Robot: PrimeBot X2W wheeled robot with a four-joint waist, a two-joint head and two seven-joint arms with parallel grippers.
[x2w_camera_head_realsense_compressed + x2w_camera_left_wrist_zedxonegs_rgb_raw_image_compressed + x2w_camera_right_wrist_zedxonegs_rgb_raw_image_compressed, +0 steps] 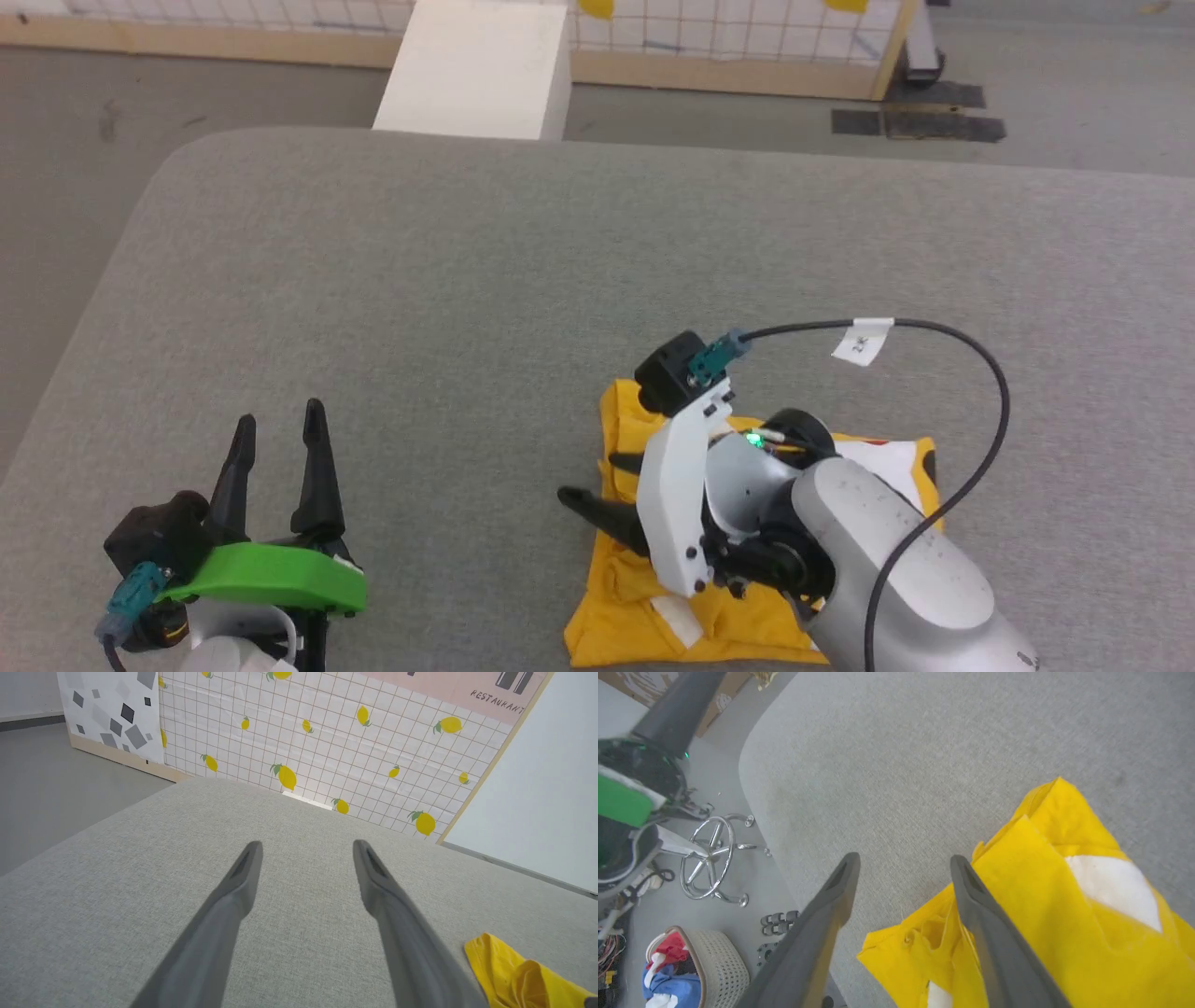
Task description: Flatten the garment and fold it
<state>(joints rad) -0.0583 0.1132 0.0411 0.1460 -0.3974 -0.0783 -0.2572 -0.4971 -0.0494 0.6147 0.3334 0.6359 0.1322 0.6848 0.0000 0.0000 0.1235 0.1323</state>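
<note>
Head view: left gripper [280,417] wide, empty. The garment [621,579] lies folded under the right gripper [590,478]. Left wrist: yellow corner off right finger. Right wrist: jaws spread, holding nothing, right finger over the fold. Best lift straight off to avoid snagging.

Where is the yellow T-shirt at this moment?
In the head view the garment lies as a folded bundle on the grey table, lower right of centre, beneath the open right gripper.
</note>
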